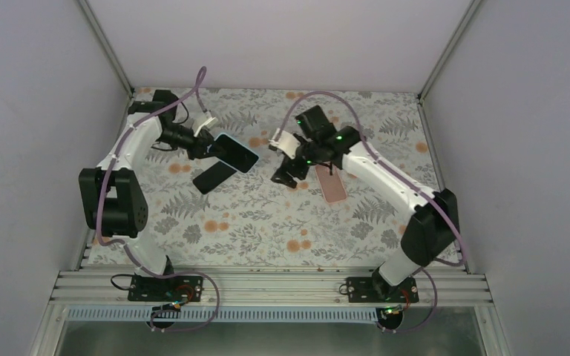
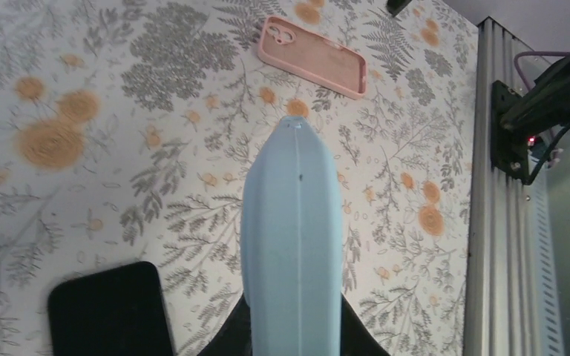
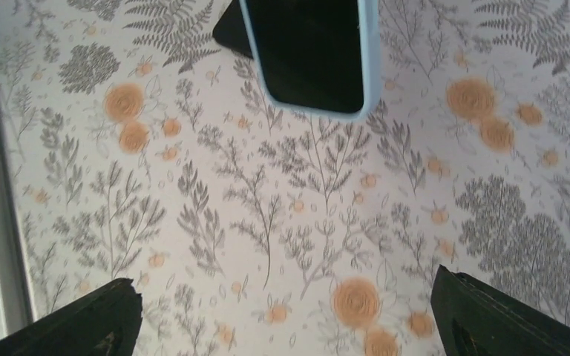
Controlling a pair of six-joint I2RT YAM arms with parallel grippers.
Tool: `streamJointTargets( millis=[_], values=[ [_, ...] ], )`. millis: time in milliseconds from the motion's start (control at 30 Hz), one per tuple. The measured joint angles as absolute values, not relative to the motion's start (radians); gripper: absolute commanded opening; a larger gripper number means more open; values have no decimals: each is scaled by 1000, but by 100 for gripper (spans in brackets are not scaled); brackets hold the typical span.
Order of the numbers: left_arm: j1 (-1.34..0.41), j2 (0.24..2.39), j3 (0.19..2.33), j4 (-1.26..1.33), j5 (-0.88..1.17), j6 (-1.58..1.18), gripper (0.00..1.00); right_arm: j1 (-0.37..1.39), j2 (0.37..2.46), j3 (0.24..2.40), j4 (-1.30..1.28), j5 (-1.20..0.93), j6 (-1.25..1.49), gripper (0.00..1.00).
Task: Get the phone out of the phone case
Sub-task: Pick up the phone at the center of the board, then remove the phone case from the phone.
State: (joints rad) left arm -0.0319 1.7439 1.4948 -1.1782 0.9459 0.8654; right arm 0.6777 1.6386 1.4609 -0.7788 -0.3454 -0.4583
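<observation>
Soft blue case [image 2: 291, 237] is clamped by left gripper [image 1: 208, 150], right gripper [image 3: 289, 326] is spread open; slick phone [image 3: 312, 44] judged best taken edgewise

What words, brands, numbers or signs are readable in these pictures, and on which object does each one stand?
There is no readable text in any view.
Blue case: plain, no logo or letters show.
Pink case: plain, no marking shows.
Black phone: dark and blurred, nothing legible.
Cloth: only ferns and flowers, no writing.
</observation>
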Motion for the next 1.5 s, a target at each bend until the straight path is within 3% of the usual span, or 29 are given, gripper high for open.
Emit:
streamJointTargets(
  millis=[333, 567, 1067, 1167, 1500],
  values=[
    [-88, 1728, 1473, -1058, 919, 868, 2, 537, 1558, 1360, -834, -488, -548, 100],
    [-221, 1571, 1344, -932, 848, 850, 2, 492, 1589, 1365, -833, -567, -595, 98],
    [-206, 1435, 1270, -840, 823, 864, 2, 392, 1650, 1391, -853, -833, -743, 54],
    [-206, 1435, 1269, -839, 833, 864, 2, 392, 1686, 1416, -837, -831, -739, 49],
    [-212, 1436, 1269, -849, 875, 865, 2, 440, 1795, 1481, -746, -741, -686, 47]
  ],
)
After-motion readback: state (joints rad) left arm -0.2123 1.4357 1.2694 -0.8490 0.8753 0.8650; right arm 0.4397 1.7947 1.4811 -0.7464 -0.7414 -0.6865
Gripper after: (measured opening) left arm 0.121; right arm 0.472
